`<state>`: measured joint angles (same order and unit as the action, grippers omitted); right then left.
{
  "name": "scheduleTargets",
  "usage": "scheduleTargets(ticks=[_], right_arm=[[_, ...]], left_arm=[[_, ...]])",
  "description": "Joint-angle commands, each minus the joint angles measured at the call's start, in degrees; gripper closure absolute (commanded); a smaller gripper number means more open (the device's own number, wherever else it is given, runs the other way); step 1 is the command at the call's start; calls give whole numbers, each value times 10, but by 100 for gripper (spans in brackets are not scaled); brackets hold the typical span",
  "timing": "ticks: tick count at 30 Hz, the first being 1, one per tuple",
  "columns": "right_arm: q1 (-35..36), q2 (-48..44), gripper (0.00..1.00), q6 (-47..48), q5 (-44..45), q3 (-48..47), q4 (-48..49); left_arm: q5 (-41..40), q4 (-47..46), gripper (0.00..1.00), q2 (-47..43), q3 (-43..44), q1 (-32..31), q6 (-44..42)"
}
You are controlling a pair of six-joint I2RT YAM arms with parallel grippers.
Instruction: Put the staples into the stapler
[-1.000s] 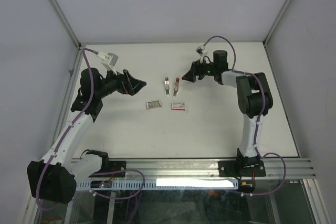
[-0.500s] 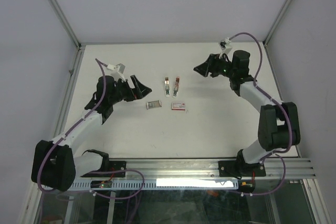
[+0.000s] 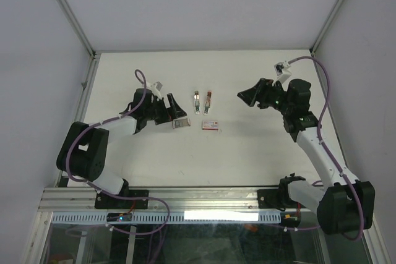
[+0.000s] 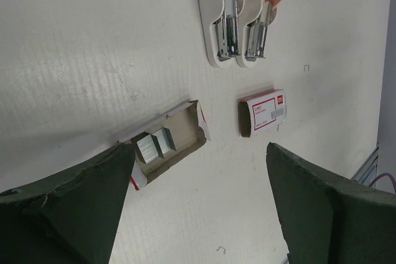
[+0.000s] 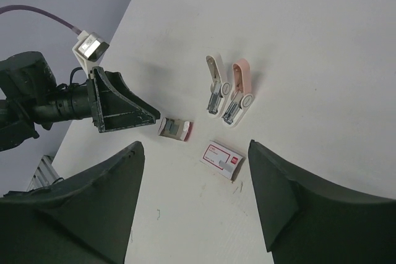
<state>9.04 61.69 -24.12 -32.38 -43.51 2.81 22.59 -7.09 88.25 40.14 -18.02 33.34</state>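
Observation:
The staples are short silvery strips lying in an open cardboard tray, also seen in the right wrist view. Two staplers lie flipped open side by side behind it: a white stapler and a pink stapler. My left gripper hovers open right at the tray's left end, holding nothing. Off to the right, my right gripper stands open and empty, well away from the staplers.
An open-ended red-and-white staple box lies just right of the tray. A few loose single staples are scattered on the white table. Metal frame posts edge the table left and right.
The left arm has swung right and lowered until its gripper reached the tray. The right arm has drawn back to the right, away from the staplers.

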Motion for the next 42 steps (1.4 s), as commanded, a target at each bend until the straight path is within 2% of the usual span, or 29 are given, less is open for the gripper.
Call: scheduleTargets(ticks=[1, 13, 19, 29, 36, 42], right_arm=[[6, -25, 29, 7, 22, 3, -33], [14, -11, 29, 12, -10, -5, -34], [36, -9, 30, 16, 3, -11, -45], [86, -4, 32, 29, 46, -26, -74], [131, 6, 33, 32, 71, -36, -85], [177, 32, 39, 38, 95, -45, -83]], left_arm=[[7, -45, 10, 2, 28, -3, -1], [-27, -67, 13, 62, 55, -23, -40], [-31, -62, 13, 78, 55, -43, -43], [-49, -29, 13, 47, 19, -77, -15], [-99, 6, 13, 4, -3, -110, 2], [-74, 9, 13, -19, -17, -112, 11]])
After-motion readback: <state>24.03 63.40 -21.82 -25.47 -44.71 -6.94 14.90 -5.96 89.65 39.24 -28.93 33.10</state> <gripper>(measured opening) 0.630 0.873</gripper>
